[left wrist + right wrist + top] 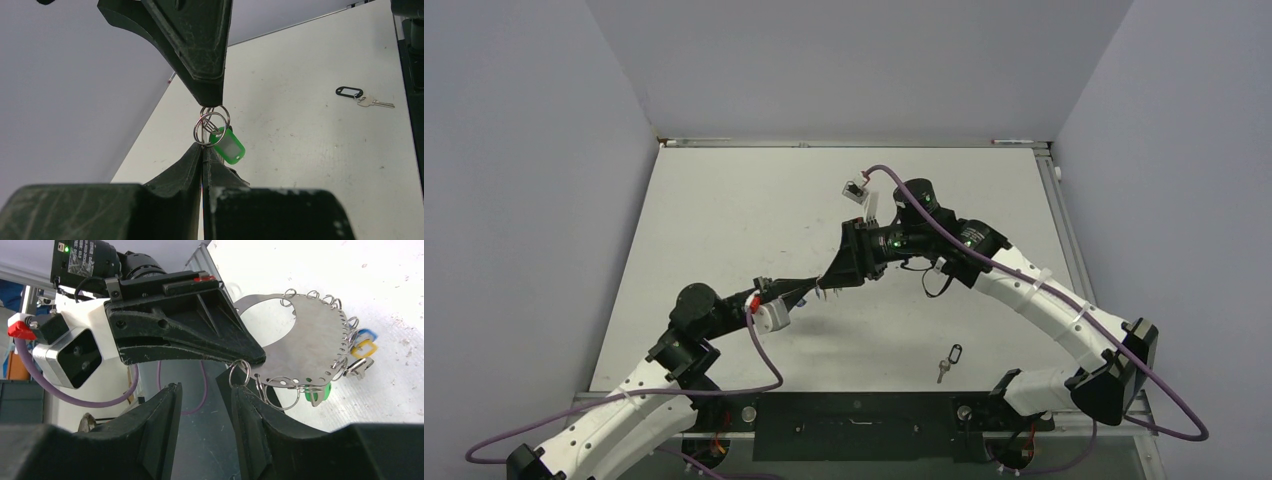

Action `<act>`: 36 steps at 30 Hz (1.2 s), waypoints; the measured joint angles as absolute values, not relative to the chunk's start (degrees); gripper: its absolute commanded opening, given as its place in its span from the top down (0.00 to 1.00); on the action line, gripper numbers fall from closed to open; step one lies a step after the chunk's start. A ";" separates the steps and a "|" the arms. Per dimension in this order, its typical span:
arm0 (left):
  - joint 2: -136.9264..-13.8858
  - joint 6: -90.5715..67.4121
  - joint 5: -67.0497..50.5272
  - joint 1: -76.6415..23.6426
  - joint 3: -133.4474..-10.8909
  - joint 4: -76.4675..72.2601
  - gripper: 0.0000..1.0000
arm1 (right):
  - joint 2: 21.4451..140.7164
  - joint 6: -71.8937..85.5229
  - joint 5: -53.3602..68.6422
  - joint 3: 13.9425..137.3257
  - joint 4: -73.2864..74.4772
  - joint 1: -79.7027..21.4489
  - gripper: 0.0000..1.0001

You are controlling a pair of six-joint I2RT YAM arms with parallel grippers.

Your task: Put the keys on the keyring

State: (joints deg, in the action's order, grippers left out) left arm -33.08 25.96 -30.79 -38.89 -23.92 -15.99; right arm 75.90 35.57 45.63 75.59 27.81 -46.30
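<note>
The keyring (310, 332) is a flat silver crescent plate with small split rings through holes along its rim. Keys with blue and yellow tags (362, 346) and a green tag (318, 392) hang from it. My left gripper (202, 148) is shut on the plate's edge and holds it above the table; it also shows in the right wrist view (185, 335). The green tag (229, 145) and split rings (212, 125) hang at its tips. My right gripper (202, 385) is open, and one fingertip (234, 382) touches a split ring (239, 374). Both grippers meet mid-table (822, 283).
A loose key with a black tag (949, 360) lies on the white table near the right arm's base, and it also shows in the left wrist view (361, 97). Grey walls stand around the table (724, 200). A purple cable (764, 360) loops by the left arm.
</note>
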 measured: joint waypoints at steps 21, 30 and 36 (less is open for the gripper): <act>-33.01 26.22 -30.68 -38.94 -23.92 -14.50 1.00 | 77.45 35.62 40.88 75.59 28.38 -46.57 0.60; -32.47 26.22 -30.70 -38.94 -23.81 -14.28 1.00 | 77.49 34.74 39.53 75.50 30.46 -46.98 0.65; -32.38 26.22 -30.74 -38.96 -23.79 -14.31 1.00 | 77.93 34.79 38.70 75.07 30.52 -48.07 0.72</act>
State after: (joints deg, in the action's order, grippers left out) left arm -32.38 26.22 -30.74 -38.96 -23.79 -14.31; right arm 77.93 34.79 38.70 75.07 30.52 -48.07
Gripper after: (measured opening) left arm 0.003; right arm 0.327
